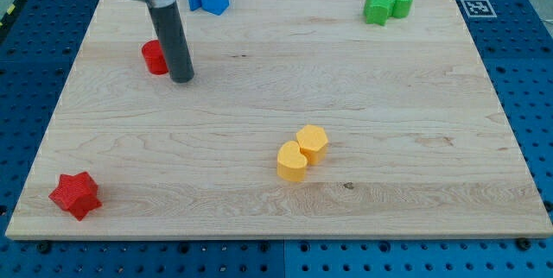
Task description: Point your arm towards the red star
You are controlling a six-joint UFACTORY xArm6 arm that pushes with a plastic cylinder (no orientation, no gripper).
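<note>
Wooden board (pixel 259 97): my tip (pixel 181 79) beside red block (pixel 155 57).

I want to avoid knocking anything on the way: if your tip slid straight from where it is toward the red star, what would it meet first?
Probably nothing: from my tip, beside the other red block, the line to the red star crosses only bare board.
</note>
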